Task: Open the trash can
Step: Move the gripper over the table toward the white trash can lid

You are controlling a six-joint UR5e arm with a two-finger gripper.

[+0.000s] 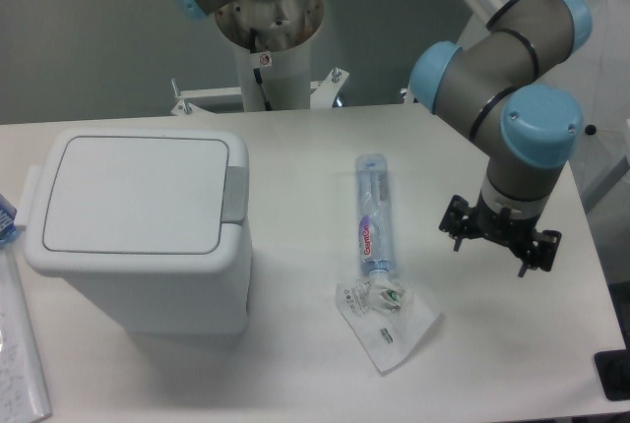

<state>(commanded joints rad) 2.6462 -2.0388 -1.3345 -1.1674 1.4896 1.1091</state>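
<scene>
The white trash can (pixel 148 275) stands on the left of the table. Its flat lid (pixel 133 192) is down and shut, and the grey push-button tab (pixel 234 192) is on the right rim. My gripper (pixel 499 236) hangs at the right side of the table, far to the right of the can and touching nothing. It points down at the table, and its fingers show below the black wrist mount, spread apart, so I can tell that it is open.
A clear plastic bottle (pixel 372 216) lies in the middle of the table, with a crumpled clear wrapper (pixel 386 313) just in front of it. Papers (pixel 15 344) lie at the left edge. A black object (pixel 615 374) sits at the bottom right corner. The robot base (pixel 268 30) stands at the back.
</scene>
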